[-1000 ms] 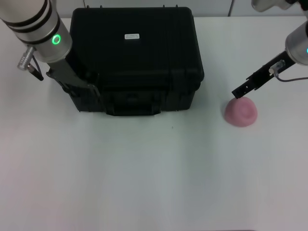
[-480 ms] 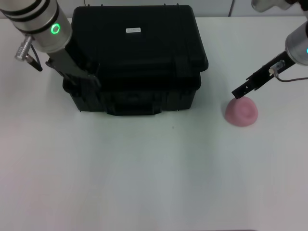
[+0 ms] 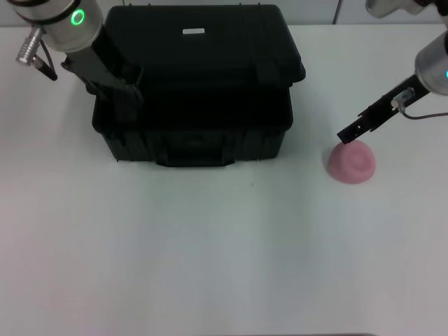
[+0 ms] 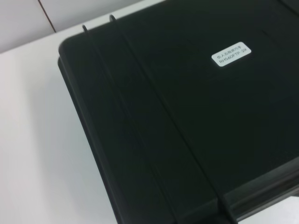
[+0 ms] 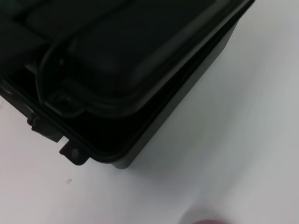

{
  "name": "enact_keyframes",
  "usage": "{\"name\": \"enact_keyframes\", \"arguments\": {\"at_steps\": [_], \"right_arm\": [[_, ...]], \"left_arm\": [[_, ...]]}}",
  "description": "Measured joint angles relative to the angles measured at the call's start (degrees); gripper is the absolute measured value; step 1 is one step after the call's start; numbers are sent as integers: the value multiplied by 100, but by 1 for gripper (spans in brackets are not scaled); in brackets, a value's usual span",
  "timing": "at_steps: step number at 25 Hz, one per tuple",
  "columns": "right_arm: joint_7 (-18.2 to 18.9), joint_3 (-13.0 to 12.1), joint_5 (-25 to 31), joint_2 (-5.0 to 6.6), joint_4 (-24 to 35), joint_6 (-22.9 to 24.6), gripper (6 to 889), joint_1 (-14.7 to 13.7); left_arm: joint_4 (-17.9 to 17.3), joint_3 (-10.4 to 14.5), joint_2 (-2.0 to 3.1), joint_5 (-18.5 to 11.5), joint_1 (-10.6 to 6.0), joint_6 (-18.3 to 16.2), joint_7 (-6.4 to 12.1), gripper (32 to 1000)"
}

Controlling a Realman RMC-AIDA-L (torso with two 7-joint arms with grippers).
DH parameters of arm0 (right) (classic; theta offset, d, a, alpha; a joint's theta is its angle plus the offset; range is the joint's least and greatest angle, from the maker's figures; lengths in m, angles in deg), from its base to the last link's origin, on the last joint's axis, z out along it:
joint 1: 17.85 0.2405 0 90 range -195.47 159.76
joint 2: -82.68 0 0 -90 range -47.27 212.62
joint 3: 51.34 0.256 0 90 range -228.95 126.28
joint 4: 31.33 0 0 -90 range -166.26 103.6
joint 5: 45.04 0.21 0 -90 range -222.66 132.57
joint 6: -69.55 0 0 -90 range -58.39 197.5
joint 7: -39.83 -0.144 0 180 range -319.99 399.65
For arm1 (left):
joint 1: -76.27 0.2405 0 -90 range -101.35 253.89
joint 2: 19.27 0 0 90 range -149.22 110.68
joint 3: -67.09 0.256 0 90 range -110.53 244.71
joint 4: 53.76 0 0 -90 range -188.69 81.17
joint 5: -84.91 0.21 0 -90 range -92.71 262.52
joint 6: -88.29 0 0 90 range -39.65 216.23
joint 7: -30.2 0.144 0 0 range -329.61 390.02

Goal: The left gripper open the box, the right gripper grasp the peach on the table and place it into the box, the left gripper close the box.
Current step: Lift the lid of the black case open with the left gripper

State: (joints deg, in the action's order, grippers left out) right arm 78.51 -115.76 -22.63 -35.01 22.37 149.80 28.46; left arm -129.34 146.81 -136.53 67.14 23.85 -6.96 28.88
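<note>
The black box (image 3: 196,133) stands at the back of the white table, its lid (image 3: 203,56) raised a little at the front so a dark gap shows. My left gripper (image 3: 115,87) is shut on the lid's front left corner. The left wrist view is filled by the lid (image 4: 187,116) and its white label (image 4: 231,54). The pink peach (image 3: 352,162) sits on the table to the right of the box. My right gripper (image 3: 346,134) hangs just above the peach's far left edge. In the right wrist view the box (image 5: 154,126) stands ajar.
The white table (image 3: 210,259) spreads bare in front of the box. A handle and latches line the box's front wall (image 3: 192,147). Cables hang off the left arm (image 3: 35,59) beside the box.
My left gripper has risen and moved back, lifting the lid's front edge so the gap has widened. The right gripper and the peach have stayed put.
</note>
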Motion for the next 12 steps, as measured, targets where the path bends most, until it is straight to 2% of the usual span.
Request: {"name": "enact_keyframes", "arguments": {"at_steps": [12], "right_arm": [[0, 0, 0, 0, 0, 0, 741, -9]], "left_arm": [[-39, -1, 13, 39, -138, -4, -1, 489]]}}
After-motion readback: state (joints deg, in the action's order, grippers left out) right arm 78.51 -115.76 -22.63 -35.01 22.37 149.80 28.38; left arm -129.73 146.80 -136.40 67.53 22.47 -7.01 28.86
